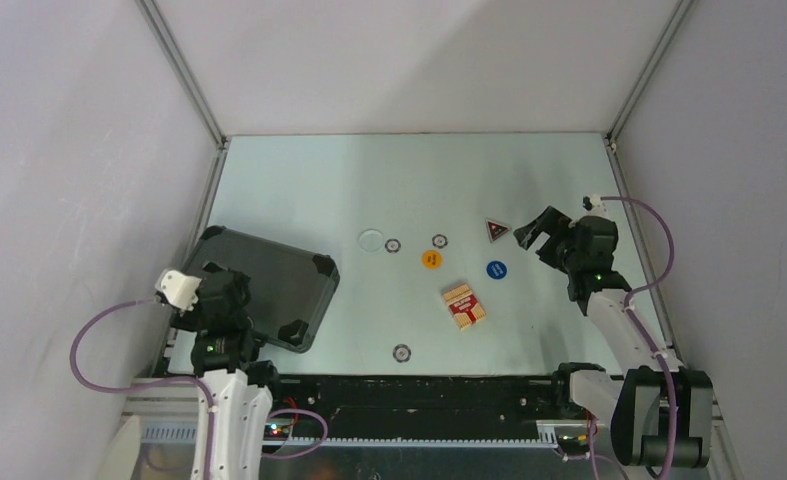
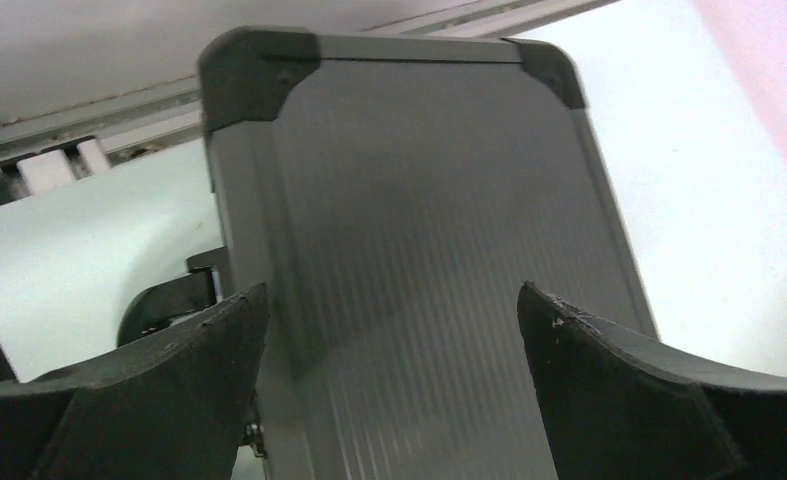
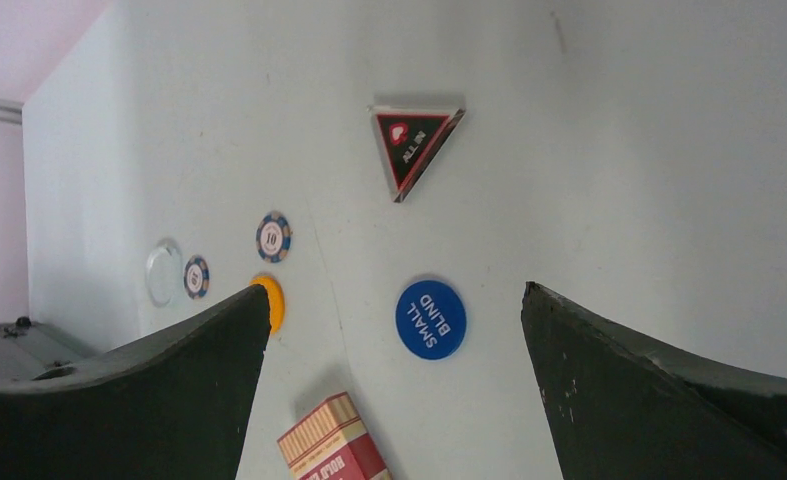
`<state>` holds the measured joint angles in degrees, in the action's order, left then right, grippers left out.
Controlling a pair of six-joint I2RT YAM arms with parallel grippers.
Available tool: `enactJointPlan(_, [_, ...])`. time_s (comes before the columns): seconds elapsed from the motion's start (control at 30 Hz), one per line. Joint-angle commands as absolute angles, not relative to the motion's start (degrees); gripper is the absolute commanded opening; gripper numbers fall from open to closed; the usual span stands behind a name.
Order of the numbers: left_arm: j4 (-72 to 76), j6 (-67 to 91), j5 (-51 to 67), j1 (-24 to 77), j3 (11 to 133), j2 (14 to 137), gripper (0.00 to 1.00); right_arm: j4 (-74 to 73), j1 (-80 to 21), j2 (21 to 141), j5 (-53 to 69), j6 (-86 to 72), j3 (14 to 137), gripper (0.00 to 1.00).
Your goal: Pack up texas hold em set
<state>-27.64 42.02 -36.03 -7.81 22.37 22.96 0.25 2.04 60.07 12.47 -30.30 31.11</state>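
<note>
Nearest the lens in the left wrist view, two dark fingers (image 2: 169,380) stand far apart: the left jaws are wide and hold nothing. They hang over the black briefcase (image 2: 419,200), which lies flat and closed by the counter's (image 1: 299,180) left edge, toward the near-left corner; whether the fingers touch it cannot be told. The right arm (image 1: 619,330) reaches in from the right edge, and the right jaws are also spread wide and empty, above the counter surface. Just beside them, toward the middle of the counter, lies the dark triangular marker (image 1: 497,230), lettered ALL IN. The blue button (image 1: 496,269), marked SMALL BLIND, lies on the near side of the marker. The orange button (image 1: 431,259) lies left of the blue one, apart from it. The red-patterned card deck (image 1: 463,305) lies flat and askew near the counter's centre, on the near side of both buttons. The clear disc (image 1: 371,239) sits further left. One striped chip (image 1: 393,245) lies just beside the disc, a second chip (image 1: 439,240) is close behind the orange button, and a third chip (image 1: 401,352) lies alone by the near edge at mid-width. All loose pieces lie outside the briefcase.
</note>
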Motion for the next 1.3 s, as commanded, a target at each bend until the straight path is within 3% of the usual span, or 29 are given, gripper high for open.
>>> enactJointPlan(0.0, [-26.91, 44.93, -35.71, -12.35, 21.47, 24.67, 0.98, 1.16, -1.24, 61.17, 12.32, -30.98, 33.49, 1.0])
enactJointPlan(0.3, [-21.15, 44.16, -29.77, -21.38, 17.47, 26.97, 0.98, 0.49, -6.09, 64.36, 10.9, -29.63, 36.09, 1.0])
enactJointPlan(0.7, [-1.55, 39.06, -6.36, -33.46, 11.35, 36.47, 0.98, 0.44, -10.12, 65.81, 7.0, -28.23, 36.91, 1.0])
enactJointPlan(0.9, [3.01, 37.86, 5.24, -32.75, 11.49, 43.12, 0.98, 0.81, -10.72, 66.65, 6.36, -28.65, 36.91, 1.0])
enactJointPlan(1.27, [1.11, 42.69, 10.23, -25.86, 8.85, 37.25, 0.98, 0.43, -12.55, 64.85, 5.25, -30.17, 36.96, 1.0])
